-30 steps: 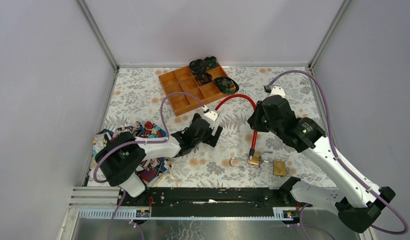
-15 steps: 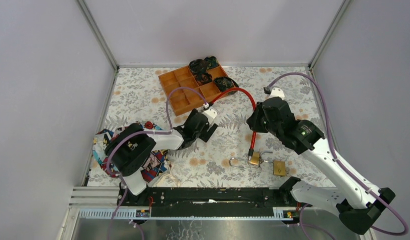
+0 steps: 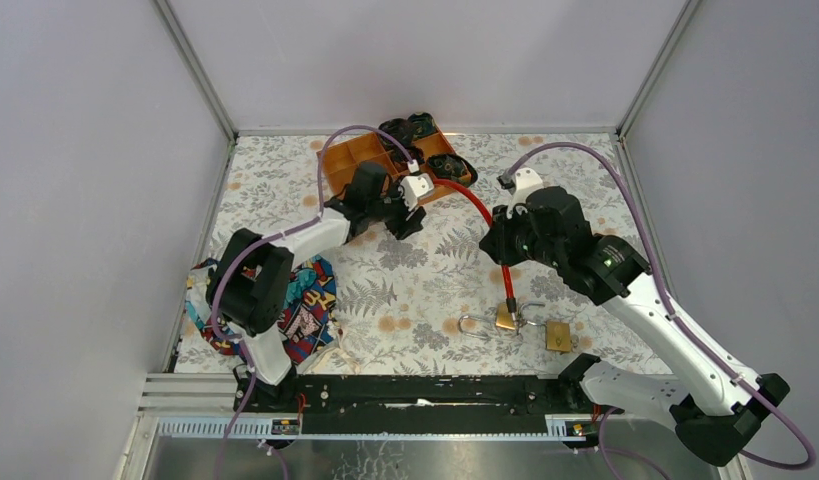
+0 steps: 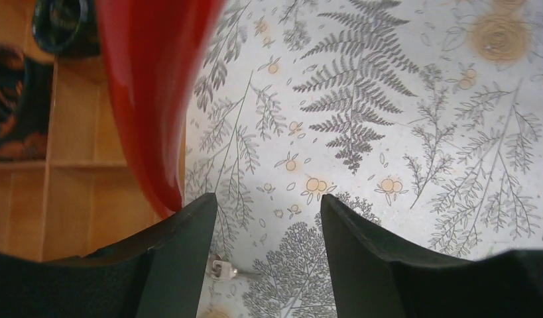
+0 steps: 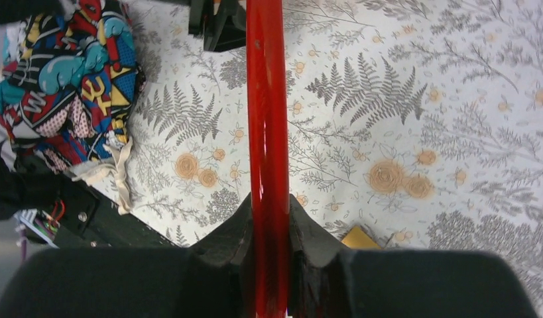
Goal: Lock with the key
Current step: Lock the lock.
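Floral-patterned bench (image 3: pixel 405 290) carried an orange compartment tray (image 3: pixel 337 165) at its far side, with dark round objects (image 3: pixel 397 130) sitting in the far-right compartments. The left fingers (image 4: pixel 182 252) stood released, spread apart just beside a glossy red cable (image 3: pixel 480 210). The right fingers (image 5: pixel 222 245) were clenched on that cable. Its lower end reached a brass padlock (image 3: pixel 505 318) near the front edge, and a second brass padlock (image 3: pixel 557 335) lay just beside the first.
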Robot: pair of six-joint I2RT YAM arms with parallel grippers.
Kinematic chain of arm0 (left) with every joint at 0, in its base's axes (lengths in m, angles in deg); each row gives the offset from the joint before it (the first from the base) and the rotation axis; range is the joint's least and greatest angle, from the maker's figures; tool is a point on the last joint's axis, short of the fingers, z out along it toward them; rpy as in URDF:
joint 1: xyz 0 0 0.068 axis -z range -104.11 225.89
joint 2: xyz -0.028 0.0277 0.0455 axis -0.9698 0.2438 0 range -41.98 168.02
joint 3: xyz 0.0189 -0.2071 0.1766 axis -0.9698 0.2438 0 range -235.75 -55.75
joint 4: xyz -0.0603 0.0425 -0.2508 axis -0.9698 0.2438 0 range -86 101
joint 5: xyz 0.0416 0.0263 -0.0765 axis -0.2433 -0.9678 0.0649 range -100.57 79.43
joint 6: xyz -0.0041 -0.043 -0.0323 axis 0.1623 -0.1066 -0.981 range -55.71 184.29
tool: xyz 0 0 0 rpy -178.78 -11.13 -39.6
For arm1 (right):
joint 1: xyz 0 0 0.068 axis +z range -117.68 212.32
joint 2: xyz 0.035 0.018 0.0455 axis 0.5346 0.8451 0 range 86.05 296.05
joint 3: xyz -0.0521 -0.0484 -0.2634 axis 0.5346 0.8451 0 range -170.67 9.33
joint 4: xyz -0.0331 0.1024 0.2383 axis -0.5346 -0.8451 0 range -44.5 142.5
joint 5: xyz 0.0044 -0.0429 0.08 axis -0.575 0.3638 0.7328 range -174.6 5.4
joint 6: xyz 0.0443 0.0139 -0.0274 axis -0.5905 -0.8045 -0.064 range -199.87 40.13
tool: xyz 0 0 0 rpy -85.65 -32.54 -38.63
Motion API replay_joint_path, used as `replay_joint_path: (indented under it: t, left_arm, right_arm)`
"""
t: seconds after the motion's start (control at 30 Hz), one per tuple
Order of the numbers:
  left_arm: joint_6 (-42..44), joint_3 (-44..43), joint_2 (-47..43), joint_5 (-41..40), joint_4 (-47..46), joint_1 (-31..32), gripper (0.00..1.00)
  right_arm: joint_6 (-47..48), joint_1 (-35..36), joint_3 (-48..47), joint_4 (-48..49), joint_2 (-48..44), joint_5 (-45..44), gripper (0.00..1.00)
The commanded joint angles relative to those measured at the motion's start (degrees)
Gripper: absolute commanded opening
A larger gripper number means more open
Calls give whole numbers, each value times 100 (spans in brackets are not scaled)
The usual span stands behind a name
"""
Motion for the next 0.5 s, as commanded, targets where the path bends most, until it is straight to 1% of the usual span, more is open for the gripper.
replay_joint_path:
  t: [0.0, 0.1, 0.17, 0.23, 0.33, 0.37, 0.43, 0.47]
  left_arm:
    - [1759, -676, 181, 1561, 1723, -267, 65]
    - [2522, -847, 208, 1934, 2616, -340, 64]
    - [2671, -810, 187, 1999, 2652, -370, 63]
    - [2485, -656, 158, 1894, 2197, -389, 61]
    - [1602, -488, 221, 1377, 1131, -391, 54]
    - [1426, -480, 257, 1225, 870, -392, 50]
    - [1350, -425, 291, 1043, 584, -387, 41]
    - [1440, -384, 276, 1030, 584, -390, 39]
  right_arm:
    - [820, -40, -455, 416, -10, 700, 0]
    - [948, -78, -517, 424, 45, 776, 0]
    - [1001, -101, -563, 384, 73, 812, 0]
    - [1026, -124, -557, 406, 89, 918, 0]
    - [1030, -141, -580, 431, 93, 1017, 0]
    - [1030, -143, -595, 418, 83, 1006, 0]
    - [1021, -149, -597, 402, 49, 949, 0]
    - [1020, -146, -599, 387, 27, 914, 0]
